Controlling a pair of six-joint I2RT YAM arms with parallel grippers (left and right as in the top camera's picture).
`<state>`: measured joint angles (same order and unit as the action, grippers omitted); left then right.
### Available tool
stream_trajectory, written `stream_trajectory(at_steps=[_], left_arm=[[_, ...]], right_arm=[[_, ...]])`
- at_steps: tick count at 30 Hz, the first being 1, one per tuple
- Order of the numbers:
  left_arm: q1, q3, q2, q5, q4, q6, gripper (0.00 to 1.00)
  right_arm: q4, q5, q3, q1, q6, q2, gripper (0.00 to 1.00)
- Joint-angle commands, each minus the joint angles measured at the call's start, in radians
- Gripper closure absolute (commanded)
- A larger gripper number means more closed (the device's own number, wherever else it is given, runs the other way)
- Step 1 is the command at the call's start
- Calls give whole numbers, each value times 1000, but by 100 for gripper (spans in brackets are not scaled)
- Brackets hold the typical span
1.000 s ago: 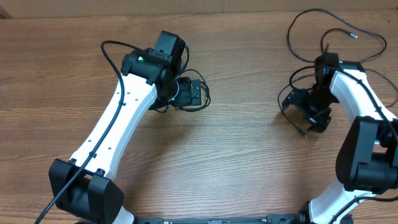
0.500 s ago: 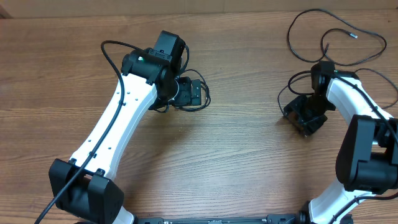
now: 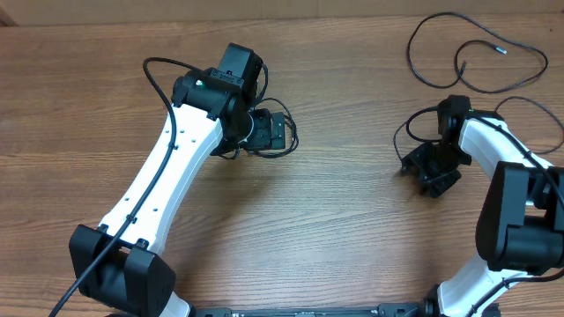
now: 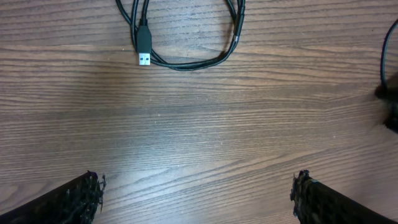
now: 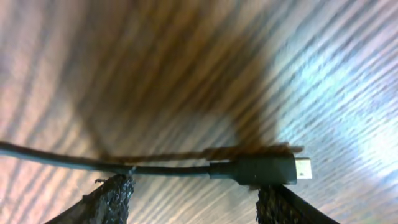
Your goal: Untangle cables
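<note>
A thin black cable [image 4: 186, 63] lies in a loop on the wood, its USB plug [image 4: 143, 47] pointing toward me in the left wrist view. My left gripper [image 4: 196, 199] hovers short of that loop, open and empty; from overhead it [image 3: 271, 130] sits beside the small coil [image 3: 289, 141]. My right gripper [image 3: 430, 169] is tilted low over the table. In the right wrist view a cable [image 5: 74, 159] with a black plug [image 5: 261, 169] runs across both fingertips [image 5: 112, 198], the jaws standing apart, nothing pinched between them. Another cable [image 3: 500, 50] sprawls at the far right.
The wooden table's far edge [image 3: 291, 19] runs along the top of the overhead view. Thick black wiring [image 3: 154, 84] arcs off the white left arm [image 3: 167, 167]. The right arm [image 3: 515, 189] stands along the right side.
My right gripper has narrowed its jaws, turned, and shifted slightly over the cable end. The left arm and its coil have not moved.
</note>
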<state>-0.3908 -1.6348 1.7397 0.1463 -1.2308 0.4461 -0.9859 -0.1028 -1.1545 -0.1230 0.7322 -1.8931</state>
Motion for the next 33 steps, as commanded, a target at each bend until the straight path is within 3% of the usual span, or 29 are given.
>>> stream_trajectory(at_steps=[1,12,16,26,33], left_arm=[[-2,-1,8,12,0,-4,0],[-2,-1,8,11,0,-4,1],[-2,-1,8,11,0,-5,0],[-2,-1,8,11,-6,-5,0],[-2,-1,8,11,-13,-5,0]], right_arm=[[48,78,6,-2,-8,25,35],[277,118,6,-2,-259,25,35],[348,151,6,-2,-272,25,28],[479,155,6,-2,-398,25,27],[537,227,6,-2,-397,25,21]])
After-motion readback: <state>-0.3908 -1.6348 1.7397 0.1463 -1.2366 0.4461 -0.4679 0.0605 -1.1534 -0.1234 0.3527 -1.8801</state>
